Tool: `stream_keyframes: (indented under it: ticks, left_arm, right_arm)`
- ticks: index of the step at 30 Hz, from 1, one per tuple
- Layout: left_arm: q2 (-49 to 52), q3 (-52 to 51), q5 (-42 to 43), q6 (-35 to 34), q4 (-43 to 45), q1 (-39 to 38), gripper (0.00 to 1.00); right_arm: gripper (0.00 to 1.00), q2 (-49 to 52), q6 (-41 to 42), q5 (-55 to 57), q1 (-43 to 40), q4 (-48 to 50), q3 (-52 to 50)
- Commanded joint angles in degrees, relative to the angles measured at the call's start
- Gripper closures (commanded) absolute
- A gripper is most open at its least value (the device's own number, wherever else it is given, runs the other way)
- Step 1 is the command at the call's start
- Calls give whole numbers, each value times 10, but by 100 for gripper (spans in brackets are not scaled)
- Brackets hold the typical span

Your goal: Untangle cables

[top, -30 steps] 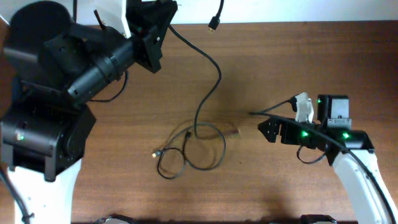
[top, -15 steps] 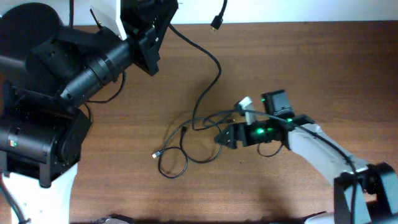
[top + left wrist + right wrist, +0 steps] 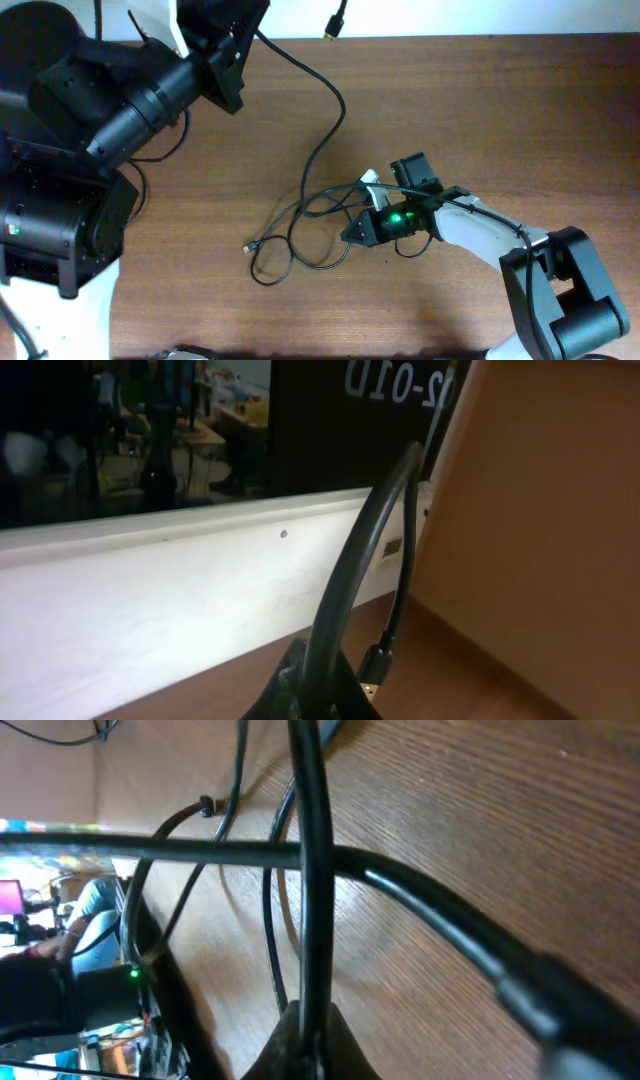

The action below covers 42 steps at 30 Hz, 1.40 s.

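Observation:
Several thin black cables (image 3: 300,235) lie looped in a tangle at the table's middle, one small plug (image 3: 249,247) at the left of it. One long cable (image 3: 340,105) rises from the tangle to my left gripper (image 3: 248,32), held high at the back left and shut on it; its plug end (image 3: 335,25) hangs past the far edge. The left wrist view shows that cable (image 3: 350,570) arching out of the shut left gripper (image 3: 325,695), with a gold-tipped plug (image 3: 372,672) beside it. My right gripper (image 3: 350,232) is low at the tangle's right side. In the right wrist view the right gripper (image 3: 305,1045) is shut on a cable strand (image 3: 310,870).
The brown wooden table (image 3: 520,110) stretches right and back. A white ledge (image 3: 150,600) runs along the far edge. My left arm's bulky black body (image 3: 70,150) covers the left side. The right arm (image 3: 480,230) reaches in from the front right, its own wire (image 3: 450,930) crossing its view.
My right arm has swung left from the table's right side to the tangle and shut on a cable strand. The left gripper, still holding its cable, has shifted slightly left.

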Motion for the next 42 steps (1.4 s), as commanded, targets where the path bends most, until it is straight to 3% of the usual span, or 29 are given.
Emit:
stream_keyframes:
  ticks: [1, 8, 12, 20, 26, 32, 37, 42]
  left_arm:
    - [-4, 10, -23, 20, -27, 2, 100]
    - [-3, 10, -41, 84, -182, 2, 100]
    - [-3, 10, -45, 113, -202, 2, 100]
    - [-3, 10, -90, 113, -69, 2, 100]
    - [3, 10, -216, 113, 16, 2, 100]
    - [28, 10, -233, 113, 110, 44, 100]
    - [69, 10, -331, 113, 103, 100, 100]
    - [122, 10, -333, 113, 83, 153, 100]
  right_arm:
    - [96, 5, -2, -10, -7, 2, 3]
    - [96, 2, 0, -40, -127, 2, 15]
    - [96, 2, -1, -44, -193, -25, 15]
    - [96, 2, -115, -33, -220, -163, 14]
    - [96, 2, -127, -33, -220, -174, 14]
    - [96, 2, -127, -21, -220, -177, 14]
    - [96, 2, -125, -20, -220, -181, 14]
    - [96, 2, -125, -20, -220, -181, 14]
